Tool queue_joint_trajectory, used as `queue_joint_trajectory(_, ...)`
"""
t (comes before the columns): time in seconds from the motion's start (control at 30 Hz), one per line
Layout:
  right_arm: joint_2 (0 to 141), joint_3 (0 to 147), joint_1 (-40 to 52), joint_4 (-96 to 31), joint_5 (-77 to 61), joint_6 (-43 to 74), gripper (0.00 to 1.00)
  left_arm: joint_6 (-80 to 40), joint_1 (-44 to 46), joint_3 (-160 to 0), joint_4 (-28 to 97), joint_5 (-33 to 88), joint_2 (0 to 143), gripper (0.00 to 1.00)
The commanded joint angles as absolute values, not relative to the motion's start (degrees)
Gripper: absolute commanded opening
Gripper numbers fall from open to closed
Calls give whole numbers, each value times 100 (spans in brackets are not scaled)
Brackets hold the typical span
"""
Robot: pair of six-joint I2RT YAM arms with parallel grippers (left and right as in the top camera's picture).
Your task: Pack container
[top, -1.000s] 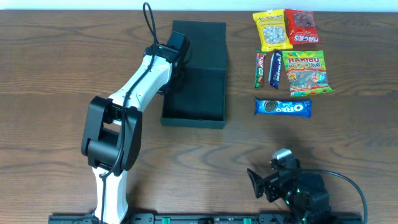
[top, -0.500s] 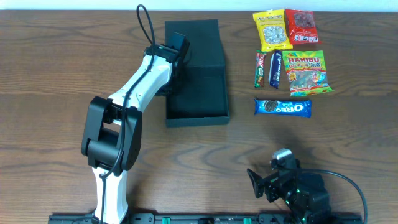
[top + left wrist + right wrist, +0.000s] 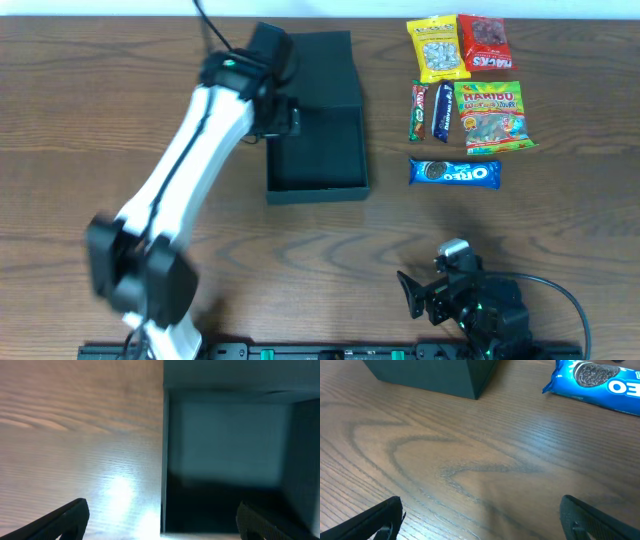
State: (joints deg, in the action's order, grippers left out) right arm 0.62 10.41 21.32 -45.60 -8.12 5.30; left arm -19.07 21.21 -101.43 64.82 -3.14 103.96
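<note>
The container is a dark teal-black shallow box lying open on the wooden table, its flap lid folded back on the far side. My left gripper hovers over the box's left wall, open, with nothing between its fingers. In the left wrist view that gripper straddles the wall edge: one fingertip is over the table, the other over the empty dark inside of the container. My right gripper rests open near the front edge, right gripper over bare wood.
Snacks lie right of the box: a yellow packet, a red packet, a Haribo bag, two small bars and a blue Oreo pack. The Oreo pack and the box corner show ahead of the right gripper.
The left gripper has opened and let go of the box's left wall, and the arm has risen. The box first shifted slightly right and has since stayed still. The right arm has not moved.
</note>
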Motion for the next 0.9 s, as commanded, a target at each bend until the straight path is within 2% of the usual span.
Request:
queue_joint_trajectory(0.0, 32, 1015, 2178, -4578, -838, 419, 99, -1485, 2112, -10276, 6692, -316, 9690, 95)
queue_joint_trajectory(0.3, 32, 1015, 2178, -4578, -838, 419, 99, -1382, 2112, -10274, 7323, -303, 8750, 95)
queue_joint_trajectory(0.73, 32, 1017, 2178, -4582, -703, 331, 99, -1177, 2112, -10210, 7500, -294, 8643, 95)
queue_joint_trajectory(0.8, 32, 1017, 2178, -3935, -878, 580, 99, -1173, 2112, -10208, 7496, -294, 8643, 95)
queue_joint_trajectory(0.87, 32, 1017, 2178, -2936, -1538, 1643, 99, -1173, 2112, -10208, 7498, -294, 8646, 95)
